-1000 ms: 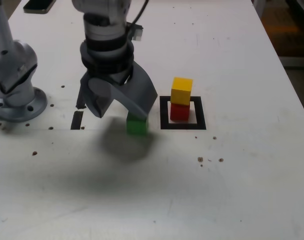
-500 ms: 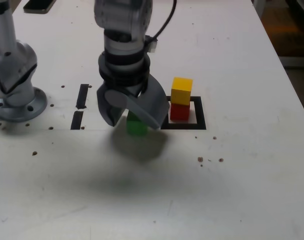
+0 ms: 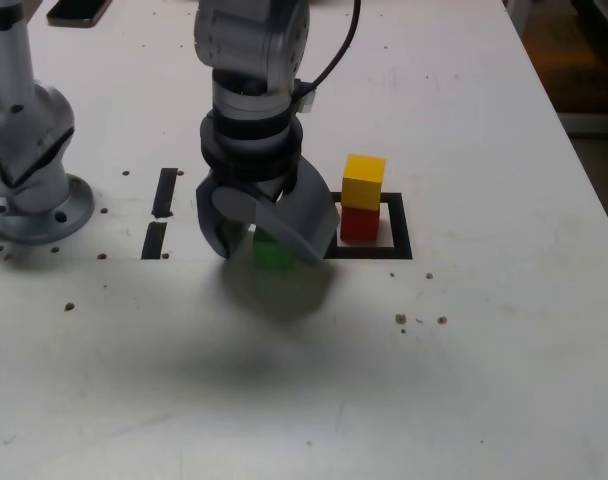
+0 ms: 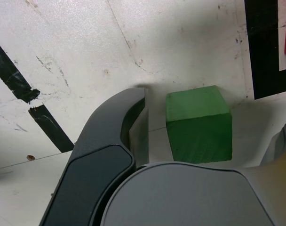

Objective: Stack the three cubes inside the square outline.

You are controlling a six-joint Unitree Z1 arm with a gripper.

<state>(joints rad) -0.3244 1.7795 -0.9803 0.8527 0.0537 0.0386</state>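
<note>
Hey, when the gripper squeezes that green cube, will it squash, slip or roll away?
The green cube looks solid with crisp edges, so probably stiff. Its flat faces suggest it will sit, not roll. The matte surface should grip fairly well between the open gripper.

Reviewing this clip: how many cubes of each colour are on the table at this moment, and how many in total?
Red cube: 1
Yellow cube: 1
Green cube: 1
Total: 3 cubes
</note>
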